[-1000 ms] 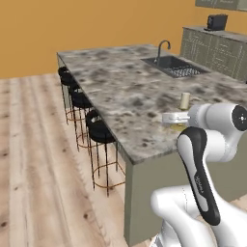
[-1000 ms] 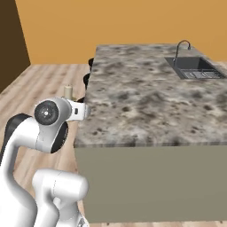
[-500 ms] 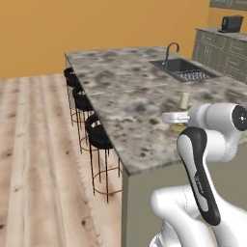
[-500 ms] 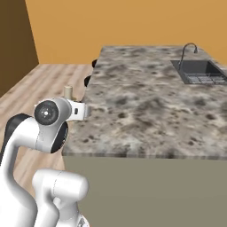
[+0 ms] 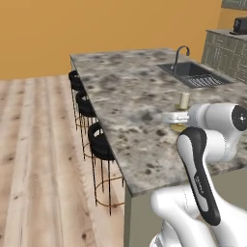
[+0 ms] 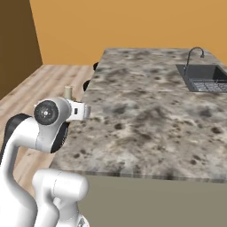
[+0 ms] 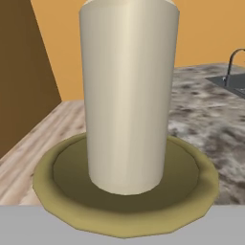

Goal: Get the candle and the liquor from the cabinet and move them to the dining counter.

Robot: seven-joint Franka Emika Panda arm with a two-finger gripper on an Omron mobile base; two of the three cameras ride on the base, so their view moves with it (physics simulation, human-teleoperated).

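The hand (image 5: 174,117) still grips the candle (image 5: 184,101) upright; the table (image 5: 130,96) looms nearer as the base rolled closer.

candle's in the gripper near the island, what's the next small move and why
Probably carry the candle a little further in over the dining counter and lower it. The gripper is shut on the candle, which sits upright and is held level with the marble edge; the stretch of top ahead of it, short of the sink, looks free.
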